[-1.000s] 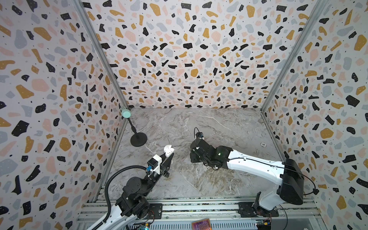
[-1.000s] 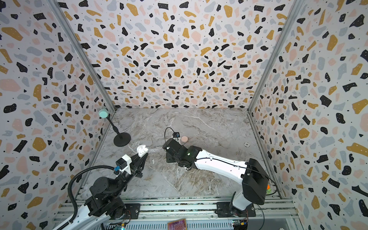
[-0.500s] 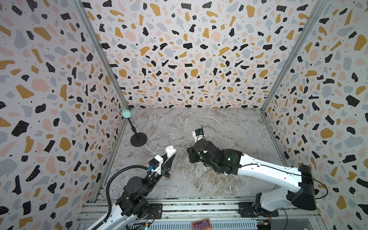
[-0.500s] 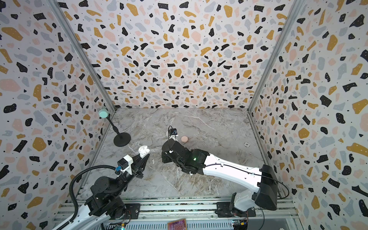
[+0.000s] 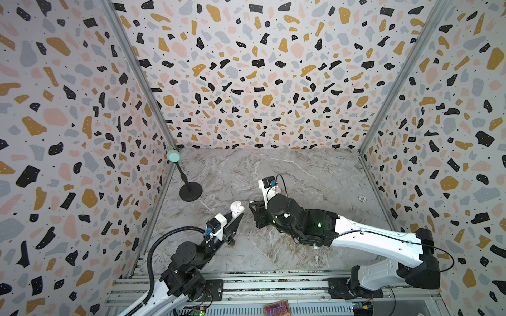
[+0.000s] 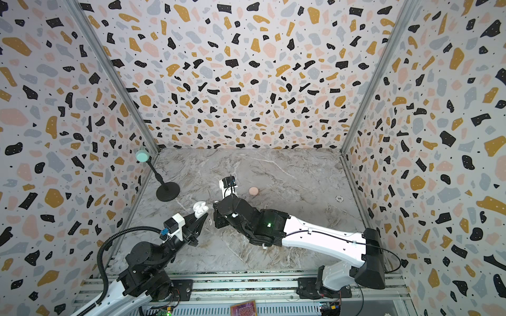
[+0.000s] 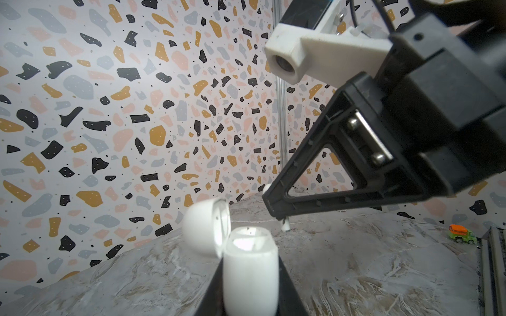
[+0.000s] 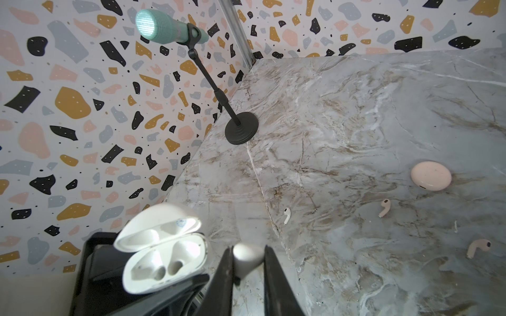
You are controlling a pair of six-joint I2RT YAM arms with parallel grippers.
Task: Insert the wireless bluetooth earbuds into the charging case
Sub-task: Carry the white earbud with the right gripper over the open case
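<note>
My left gripper (image 7: pixel 250 276) is shut on a white charging case (image 7: pixel 250 262) and holds it upright above the table. The lid (image 7: pixel 205 229) is swung open. In both top views the case (image 5: pixel 237 209) (image 6: pixel 200 209) sits at that gripper's tip. My right gripper (image 8: pixel 247 253) is shut on a white earbud (image 8: pixel 247 258), just beside the open case (image 8: pixel 164 262), whose two wells are empty. On the table lie another white earbud (image 8: pixel 286 215) and two pale pink earbuds (image 8: pixel 384 208) (image 8: pixel 477 247).
A closed pink case (image 8: pixel 430 175) (image 6: pixel 253 190) lies on the marble table beyond the right arm. A teal microphone on a black stand (image 5: pixel 190 191) (image 6: pixel 167 191) is at the left wall. A small round token (image 5: pixel 362 198) lies right; a toy car (image 7: pixel 462 234) sits near the edge.
My right gripper has moved left toward the held case with the white earbud, and that arm has risen. The left gripper and case have barely moved.
</note>
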